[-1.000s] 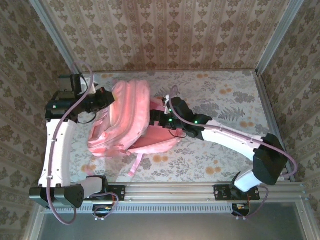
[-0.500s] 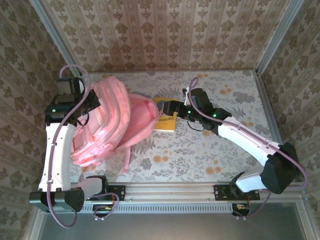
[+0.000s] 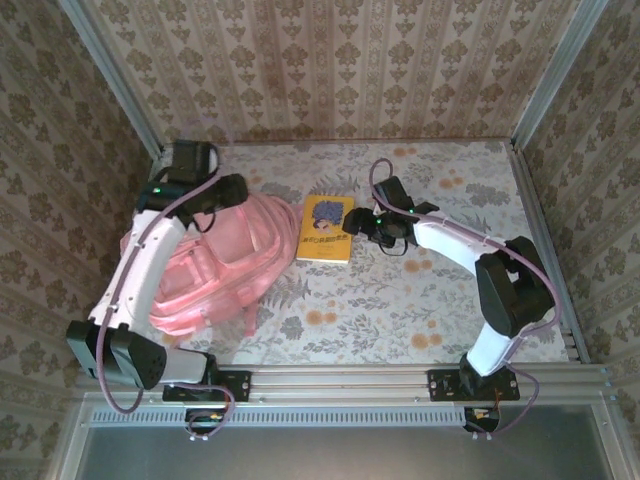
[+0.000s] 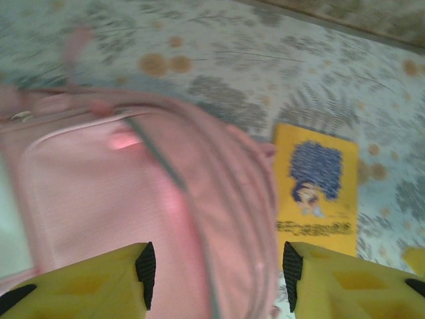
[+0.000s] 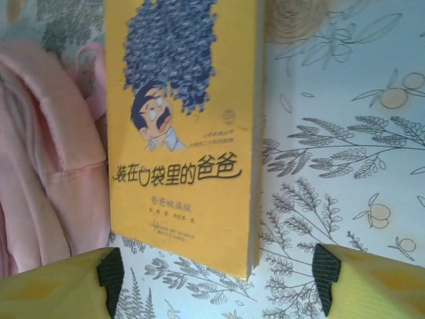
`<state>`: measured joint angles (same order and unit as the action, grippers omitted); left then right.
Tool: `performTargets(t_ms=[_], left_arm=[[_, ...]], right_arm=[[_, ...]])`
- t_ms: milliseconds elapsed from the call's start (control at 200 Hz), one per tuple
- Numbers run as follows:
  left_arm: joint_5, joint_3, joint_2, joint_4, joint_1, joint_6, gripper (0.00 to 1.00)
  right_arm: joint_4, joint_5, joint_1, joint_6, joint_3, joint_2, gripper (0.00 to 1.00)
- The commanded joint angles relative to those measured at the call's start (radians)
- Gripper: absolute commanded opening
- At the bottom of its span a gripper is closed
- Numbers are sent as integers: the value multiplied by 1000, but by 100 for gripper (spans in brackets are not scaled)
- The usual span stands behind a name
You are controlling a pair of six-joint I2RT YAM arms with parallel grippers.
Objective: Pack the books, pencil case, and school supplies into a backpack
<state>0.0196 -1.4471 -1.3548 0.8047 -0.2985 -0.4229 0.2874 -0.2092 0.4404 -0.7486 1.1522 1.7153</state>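
From the top camera I count one container, the pink backpack [image 3: 215, 270]. It lies slumped on the left half of the flowered table [image 3: 420, 300], with a strap trailing toward the near edge. Its inside is hidden from me, so I cannot tell what it holds. On the left wrist camera the backpack [image 4: 133, 199] shows a front panel and curved seams, with grey piping running down it.

I count one book outside the bag, the yellow book [image 3: 325, 228]. It lies flat on the table just beside the backpack's right edge, cover up. The right wrist camera shows the yellow book [image 5: 186, 133] with its dark blue picture and a line of black characters. The pink fabric [image 5: 40, 166] is right against its left side.

I have two grippers in sight. The left gripper [image 4: 216, 272] hangs over the backpack's upper end with its jaws apart and nothing between them. The right gripper [image 5: 216, 279] hovers just off the book's right edge with its yellow fingers [image 5: 60, 286] spread apart and not clamped on it. They do not touch it.
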Motion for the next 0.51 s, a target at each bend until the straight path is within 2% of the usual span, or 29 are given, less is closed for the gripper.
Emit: performTargets(t_ms=[0, 100, 165, 365, 500], left_arm=[[-18, -29, -29, -38, -94, 11, 57], [123, 41, -103, -148, -118, -103, 57], [177, 78, -156, -222, -136, -160, 55], [160, 66, -340, -282, -226, -203, 54], [68, 22, -452, -230, -273, -216, 52]], right_arm=[[-28, -83, -18, -33, 38, 50, 71], [-39, -121, -30, -52, 58, 100, 66], [-58, -150, -40, -62, 65, 127, 62], [-58, -193, -58, -62, 115, 203, 55], [-30, -197, -63, -43, 156, 249, 54]])
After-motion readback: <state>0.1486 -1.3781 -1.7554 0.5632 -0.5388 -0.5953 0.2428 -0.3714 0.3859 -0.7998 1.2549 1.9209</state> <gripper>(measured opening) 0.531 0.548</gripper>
